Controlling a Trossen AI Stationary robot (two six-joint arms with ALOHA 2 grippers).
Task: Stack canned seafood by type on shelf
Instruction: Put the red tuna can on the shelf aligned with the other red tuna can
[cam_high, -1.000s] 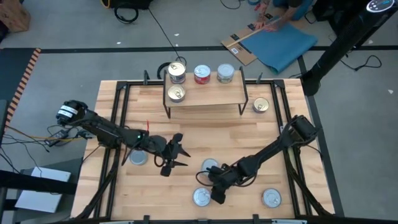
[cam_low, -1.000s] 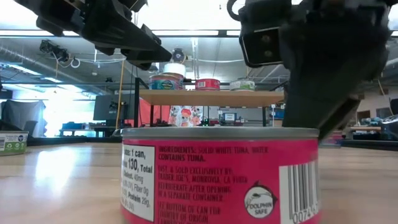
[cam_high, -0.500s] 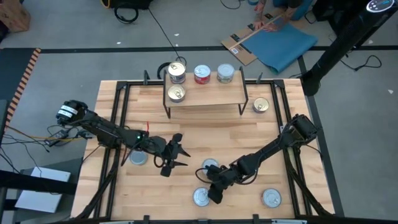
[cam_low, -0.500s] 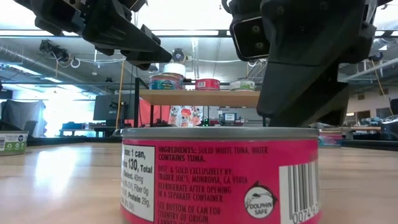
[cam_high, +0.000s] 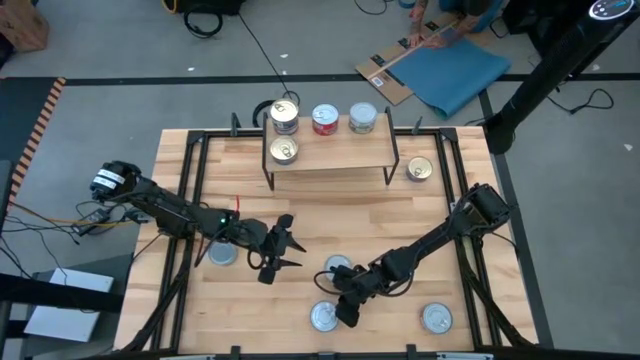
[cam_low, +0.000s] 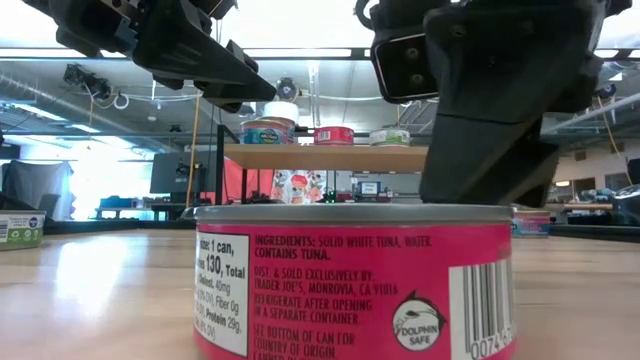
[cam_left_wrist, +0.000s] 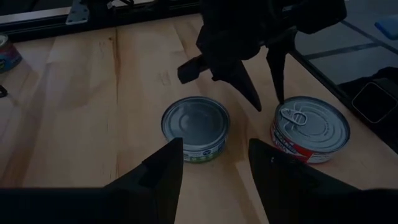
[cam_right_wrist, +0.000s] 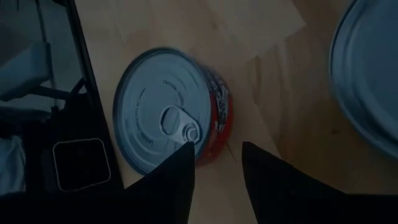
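Shifted slightly toward the red-labelled tin (cam_high: 322, 317) at the counter (cam_high: 420, 215) front: right tool (cam_high: 343, 312), fingers (cam_right_wrist: 163, 186) apart over its rim, gripping nothing; left tool (cam_high: 287, 250) idle, parted, nearby; five tins on shelf (cam_high: 330, 152), stacking unfinished.

We see the right gripper (cam_high: 341, 305) low over the front of the tabletop (cam_high: 330, 215), hemmed by two tins: the red-labelled tin (cam_high: 323, 317) just beside its fingertips and a plain silver-topped tin (cam_high: 338, 266) close behind it. Its jaws stand apart, with bare wood between them in the right wrist view. The left gripper (cam_high: 285, 250) hangs open near these tins, crowding the approach from that side. Another tin (cam_high: 222, 254) lies beside the left arm, and one more (cam_high: 436, 318) sits at the front right. Between the shelf (cam_high: 330, 160) and the grippers, a wide band of tabletop lies free. On the shelf, five tins (cam_high: 323, 118) fill the back and left; its front right is bare.
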